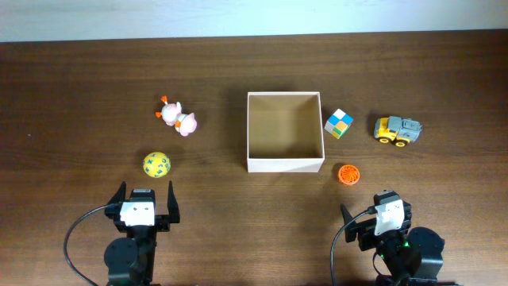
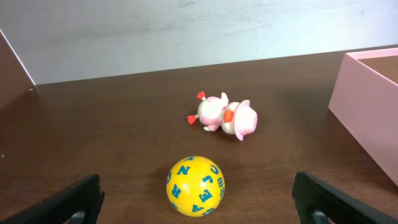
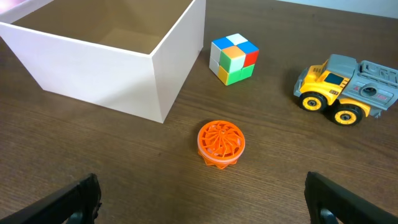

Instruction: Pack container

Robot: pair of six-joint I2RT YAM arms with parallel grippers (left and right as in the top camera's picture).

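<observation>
The container (image 1: pixel 285 165) is a square white-walled box with a tan inside, standing empty at the table's middle; its wall also shows in the left wrist view (image 2: pixel 367 106) and right wrist view (image 3: pixel 93 68). Left of it lie a pink pig toy (image 1: pixel 178 118) (image 2: pixel 224 116) and a yellow letter ball (image 1: pixel 156 164) (image 2: pixel 195 185). To its right are a colourful cube (image 1: pixel 339 123) (image 3: pixel 234 58), a yellow toy truck (image 1: pixel 398 130) (image 3: pixel 346 88) and an orange disc (image 1: pixel 348 174) (image 3: pixel 221 143). My left gripper (image 1: pixel 145 205) (image 2: pixel 198 214) stands open just in front of the ball. My right gripper (image 1: pixel 379 216) (image 3: pixel 202 214) is open in front of the disc.
The dark wooden table (image 1: pixel 71 95) runs to a pale wall at the back. Black cables loop beside both arm bases at the front edge.
</observation>
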